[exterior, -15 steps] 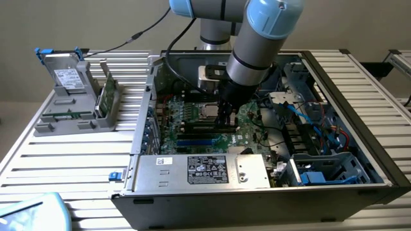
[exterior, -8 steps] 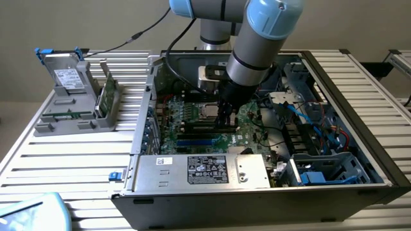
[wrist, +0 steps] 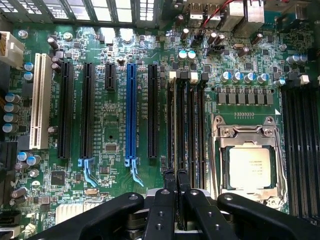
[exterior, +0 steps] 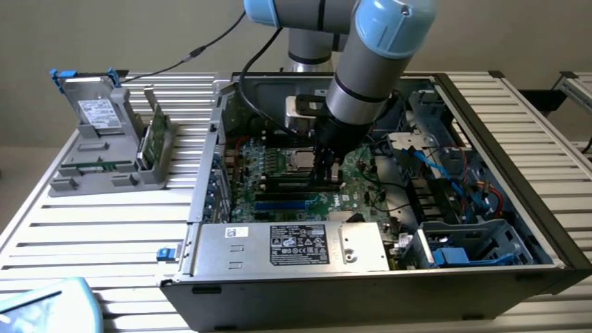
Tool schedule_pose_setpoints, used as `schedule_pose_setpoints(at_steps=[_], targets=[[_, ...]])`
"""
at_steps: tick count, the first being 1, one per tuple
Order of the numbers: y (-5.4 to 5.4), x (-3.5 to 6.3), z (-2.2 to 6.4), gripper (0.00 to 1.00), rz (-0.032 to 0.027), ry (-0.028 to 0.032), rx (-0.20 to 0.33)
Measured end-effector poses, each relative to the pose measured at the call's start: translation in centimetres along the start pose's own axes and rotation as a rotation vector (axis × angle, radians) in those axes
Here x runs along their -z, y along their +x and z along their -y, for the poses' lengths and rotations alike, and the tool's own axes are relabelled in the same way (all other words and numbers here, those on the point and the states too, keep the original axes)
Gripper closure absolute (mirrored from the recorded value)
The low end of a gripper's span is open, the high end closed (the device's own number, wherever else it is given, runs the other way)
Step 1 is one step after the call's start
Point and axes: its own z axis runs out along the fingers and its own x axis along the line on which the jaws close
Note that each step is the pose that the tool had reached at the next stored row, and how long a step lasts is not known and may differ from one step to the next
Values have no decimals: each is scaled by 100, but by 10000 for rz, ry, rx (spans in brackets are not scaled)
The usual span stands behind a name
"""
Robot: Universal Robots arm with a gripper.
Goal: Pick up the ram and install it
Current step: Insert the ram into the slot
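- the black two-fingered gripper (wrist: 176, 175) is pictured inside an open grey computer case (exterior: 518, 277).
- its fingers (wrist: 169, 200) are nearly closed on a long thin dark ram stick (wrist: 175, 150).
- the stick is held edge-on at the black memory slots (wrist: 195, 135), 5 o'clock of the silver processor (exterior: 296, 161) in the exterior view.

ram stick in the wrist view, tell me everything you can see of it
The ram shows edge-on as a thin, dark strip pinched between the black fingers of the shut pincer. It stands on edge over the green motherboard, lined up with the long black memory slots beside the processor socket. Its chips and label are hidden; whether it touches a slot cannot be told.
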Motion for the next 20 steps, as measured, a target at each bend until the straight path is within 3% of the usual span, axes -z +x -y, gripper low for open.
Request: schedule_pose_setpoints(at_steps=[20], targets=[[-9,-21,4,87,-1,0,1]])
